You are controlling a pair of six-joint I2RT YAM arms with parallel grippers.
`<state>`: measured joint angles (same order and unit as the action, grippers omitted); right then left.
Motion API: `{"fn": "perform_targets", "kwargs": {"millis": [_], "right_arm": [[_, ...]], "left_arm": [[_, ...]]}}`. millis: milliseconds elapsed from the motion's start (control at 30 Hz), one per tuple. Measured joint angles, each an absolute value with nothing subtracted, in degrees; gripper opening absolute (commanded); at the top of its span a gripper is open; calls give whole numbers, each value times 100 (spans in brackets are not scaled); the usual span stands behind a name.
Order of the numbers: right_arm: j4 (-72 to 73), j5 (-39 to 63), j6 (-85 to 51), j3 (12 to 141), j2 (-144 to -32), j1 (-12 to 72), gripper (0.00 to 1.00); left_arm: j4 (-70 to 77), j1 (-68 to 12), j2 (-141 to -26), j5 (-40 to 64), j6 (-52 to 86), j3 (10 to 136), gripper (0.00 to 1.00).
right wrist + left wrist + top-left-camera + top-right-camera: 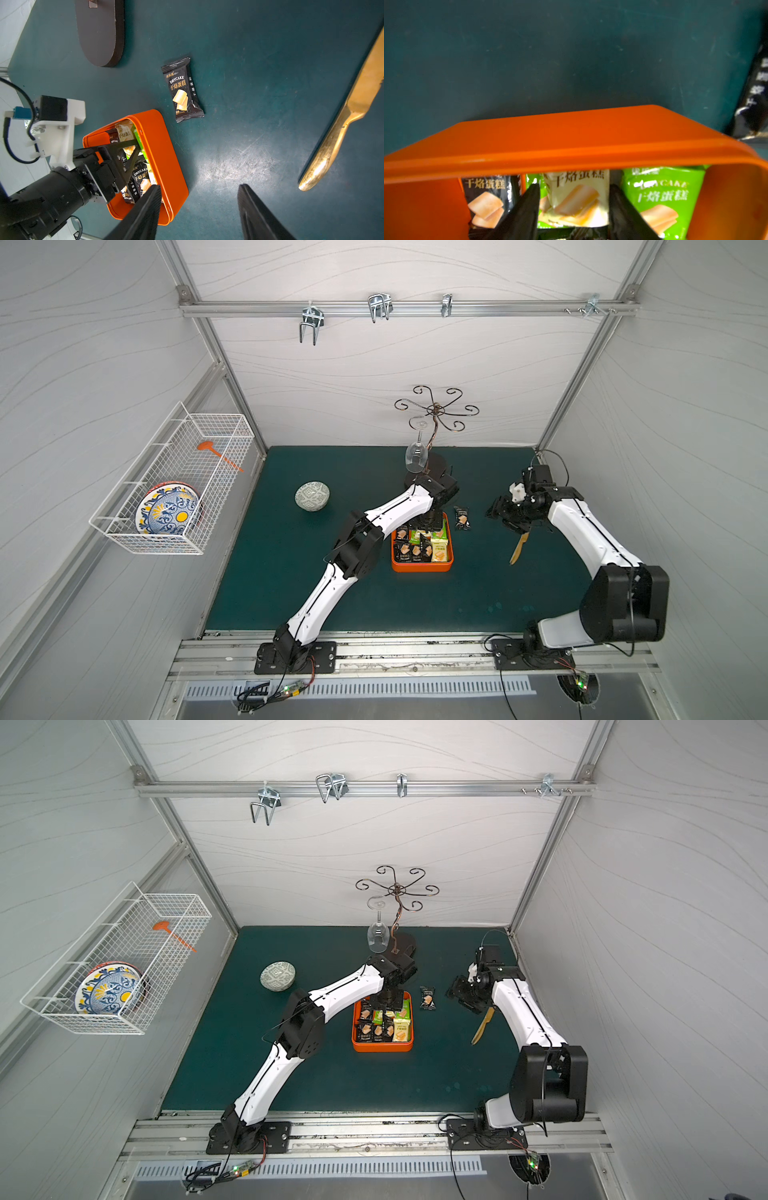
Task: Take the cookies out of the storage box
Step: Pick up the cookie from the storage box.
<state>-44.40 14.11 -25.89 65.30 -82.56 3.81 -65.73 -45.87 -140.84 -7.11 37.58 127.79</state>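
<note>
Working at an orange box (422, 568) sitting near the middle of the green table (291, 593) and holding most of the cookies (417, 549): black, green and pale yellow packets lying flat and overlapping.

Reaching down into the far end of that box with the left fingers (525, 212). Straddling a pale yellow packet (577, 199) there, standing partly apart, one tip right at each side edge of it; not possible to tell whether actually pinching it. Squeezing in between close neighbours: a boxed black packet (488, 199) on one side, a green packet (662, 199) on the other.

Seeing a loose black packet (182, 89) lying flat on the table just beside the box's far right corner, not touching its wall.

Hovering with the right fingers (255, 212) over bare table to the right of the box, spread wide and gripping nothing. Hanging near a gold-coloured knife (519, 547) lying on the table under the right arm, well apart from the box.

Seeing, just behind the box, a dark stand (436, 408) with curled hooks, carrying a wine glass (416, 456) upside down, close to the left arm's wrist in both top views. Seeing, further left on the table, an upturned patterned bowl (312, 496). Seeing, on the left wall, a wire basket (174, 481) keeping a painted plate (166, 510) and an orange tool (218, 456), all well away from the box.
</note>
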Motion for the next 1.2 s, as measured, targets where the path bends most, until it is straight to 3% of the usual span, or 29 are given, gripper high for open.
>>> {"fn": "perform_targets", "kwargs": {"millis": [433,633,1200], "right_arm": [[-4442,1411,-2545,6532,-8256,381,64],[-4442,1404,-2545,6532,-8256,381,64],[-4447,1380,-2550,6534,-8243,381,64]], "left_arm": [[-6569,-4563,-14108,-707,3750,12779,54],[-6569,-4552,-14129,-705,3732,12779,43],[-6569,-4550,-14121,-705,3684,12779,39]]}}
